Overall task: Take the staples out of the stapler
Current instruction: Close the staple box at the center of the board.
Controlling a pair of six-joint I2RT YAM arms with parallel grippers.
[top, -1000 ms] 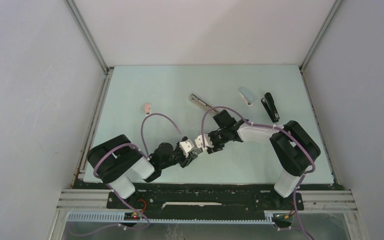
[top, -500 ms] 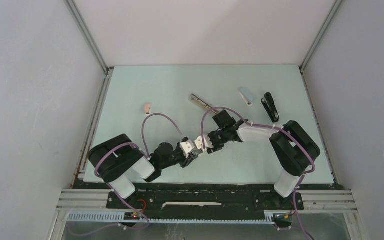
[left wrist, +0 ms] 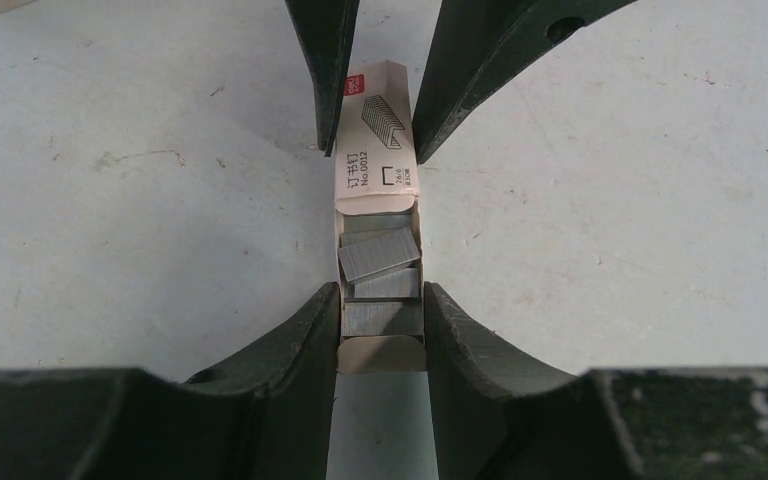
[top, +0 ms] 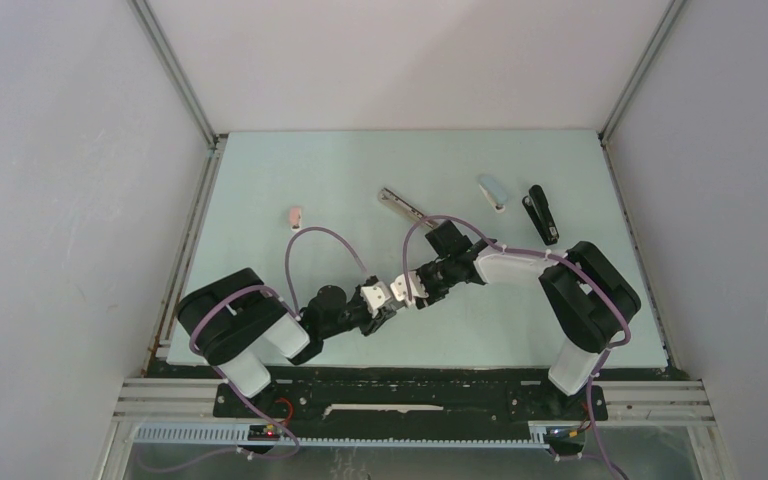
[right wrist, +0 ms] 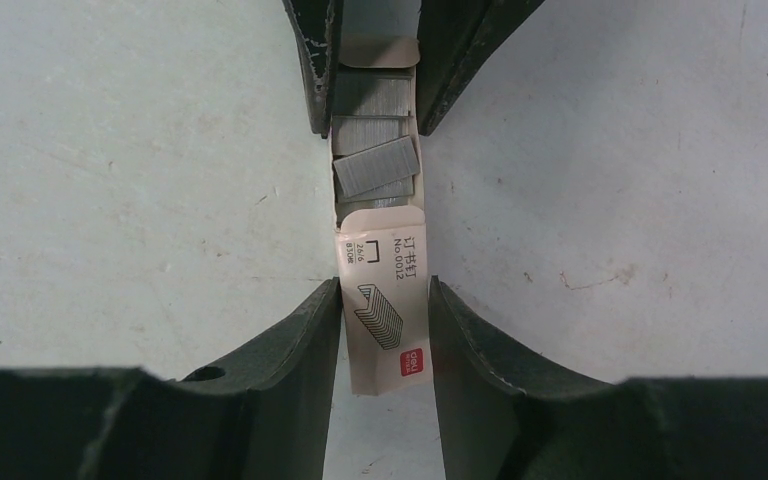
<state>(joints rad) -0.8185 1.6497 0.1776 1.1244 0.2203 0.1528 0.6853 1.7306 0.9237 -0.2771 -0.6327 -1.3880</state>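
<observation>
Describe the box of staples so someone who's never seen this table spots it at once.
On the green table, look near its front middle, where the left gripper and right gripper meet tip to tip. The staple box is pinched between them: a white card sleeve slid partway off a tray of grey staples. Unlike the black stapler farther back, it is cardboard.
</observation>
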